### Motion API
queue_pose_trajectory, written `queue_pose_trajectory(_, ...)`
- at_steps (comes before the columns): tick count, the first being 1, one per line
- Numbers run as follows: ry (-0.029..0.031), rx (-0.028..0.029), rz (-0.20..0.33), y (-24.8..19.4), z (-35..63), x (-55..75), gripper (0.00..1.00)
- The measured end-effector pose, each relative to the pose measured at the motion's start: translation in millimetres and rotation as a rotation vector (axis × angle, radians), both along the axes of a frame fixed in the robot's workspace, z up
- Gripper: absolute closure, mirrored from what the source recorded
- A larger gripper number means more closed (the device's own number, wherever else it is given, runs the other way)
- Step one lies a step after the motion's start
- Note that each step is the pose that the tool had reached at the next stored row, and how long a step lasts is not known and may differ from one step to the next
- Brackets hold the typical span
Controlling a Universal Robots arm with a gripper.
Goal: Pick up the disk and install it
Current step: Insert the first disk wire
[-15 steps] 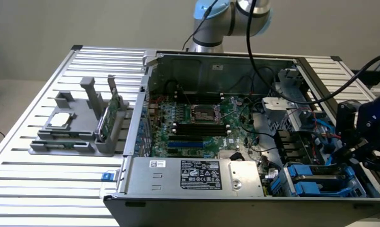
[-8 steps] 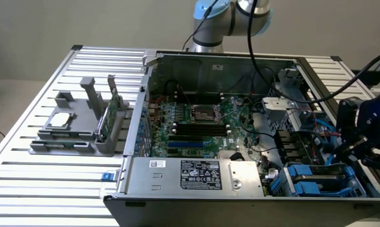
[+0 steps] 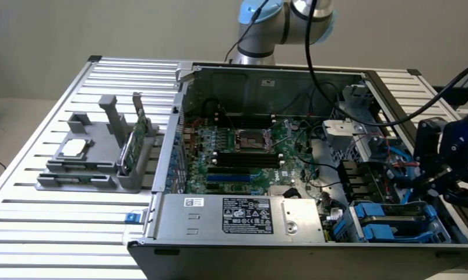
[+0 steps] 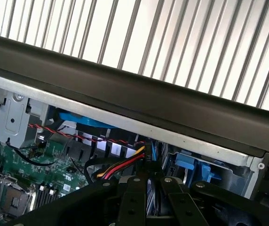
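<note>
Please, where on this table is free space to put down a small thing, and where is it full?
Free: the slatted table at the exterior view's lower left, between the gray rack and the table's edge; also the strip behind the rack. Crowded: inside the computer case, especially around the blue drive bays.

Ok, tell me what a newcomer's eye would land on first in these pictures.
The open computer case dominates the middle of the slatted metal table, its green motherboard bare and a silver power supply along the near edge. At the exterior view's right, the black gripper hangs over the case's corner with the blue drive carriers. On the exterior view's left stands a grey parts holder.
</note>
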State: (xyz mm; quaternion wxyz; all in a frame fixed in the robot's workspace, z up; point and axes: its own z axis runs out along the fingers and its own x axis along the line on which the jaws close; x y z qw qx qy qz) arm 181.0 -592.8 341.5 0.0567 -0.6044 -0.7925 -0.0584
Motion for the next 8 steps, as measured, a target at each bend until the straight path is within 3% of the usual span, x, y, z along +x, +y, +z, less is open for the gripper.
queue_pose_trajectory(8,0.0030,-0.0001,0.000,-0.7,0.3,-8.1,0.84)
